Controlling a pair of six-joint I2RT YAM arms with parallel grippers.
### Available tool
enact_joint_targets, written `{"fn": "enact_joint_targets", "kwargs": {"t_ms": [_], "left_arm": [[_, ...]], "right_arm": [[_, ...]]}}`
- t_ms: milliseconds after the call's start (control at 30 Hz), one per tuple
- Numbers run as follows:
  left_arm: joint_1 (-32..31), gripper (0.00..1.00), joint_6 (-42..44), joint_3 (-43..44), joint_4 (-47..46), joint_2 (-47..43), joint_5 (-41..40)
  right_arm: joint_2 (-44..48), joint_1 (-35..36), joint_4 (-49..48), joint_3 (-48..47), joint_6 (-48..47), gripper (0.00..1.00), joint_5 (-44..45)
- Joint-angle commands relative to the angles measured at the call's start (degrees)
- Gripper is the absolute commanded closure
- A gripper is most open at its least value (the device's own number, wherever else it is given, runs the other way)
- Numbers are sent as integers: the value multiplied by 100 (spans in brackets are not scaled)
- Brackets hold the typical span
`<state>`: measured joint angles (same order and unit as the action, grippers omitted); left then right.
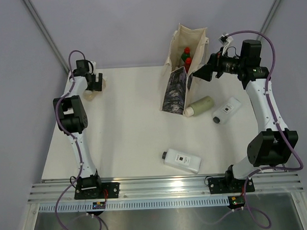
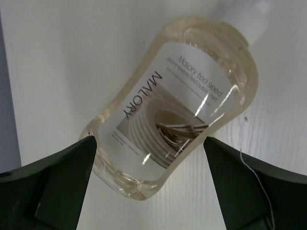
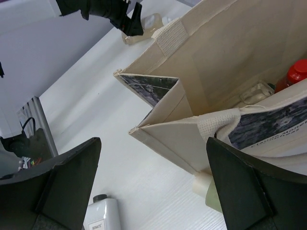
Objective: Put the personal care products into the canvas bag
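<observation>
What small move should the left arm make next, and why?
Probably close the left gripper on the peach bottle. The gripper is open and flanks the bottle's base on both sides, and the bottle lies on the table, outside the canvas bag.

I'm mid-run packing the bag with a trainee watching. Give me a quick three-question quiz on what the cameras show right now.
1. True or false: the pale green cylindrical bottle lies on the white table beside the cream canvas bag.
2. Which item sits between the fingers of the open left gripper? A: blue jar. B: peach translucent bottle. C: yellow tube.
3. How many flat white bottles lie on the table?
Key: 1 true; 2 B; 3 two.
</observation>
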<state>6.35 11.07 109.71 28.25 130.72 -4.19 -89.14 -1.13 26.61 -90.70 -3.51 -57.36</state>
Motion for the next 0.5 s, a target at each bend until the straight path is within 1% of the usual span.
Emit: {"fn": "enact_joint_targets", "kwargs": {"t_ms": [0, 133, 267, 300, 400, 467], "left_arm": [[-46, 2, 167, 226, 496, 182, -170], [-81, 4, 255, 244, 628, 244, -83], [-151, 16, 106, 77, 769, 165, 31], [-195, 19, 19, -80, 813, 121, 32], [-502, 21, -26, -397, 918, -28, -64], [-827, 21, -52, -459, 1059, -72, -231]], "right_arm": [[344, -90, -367, 43, 490, 1, -433], [476, -90, -499, 201, 667, 1, -618], [600, -90, -508, 333, 702, 1, -776], [643, -90, -508, 377, 711, 0, -811], [723, -90, -525, 438, 711, 0, -829], [749, -90, -517, 456, 694, 1, -829]]}}
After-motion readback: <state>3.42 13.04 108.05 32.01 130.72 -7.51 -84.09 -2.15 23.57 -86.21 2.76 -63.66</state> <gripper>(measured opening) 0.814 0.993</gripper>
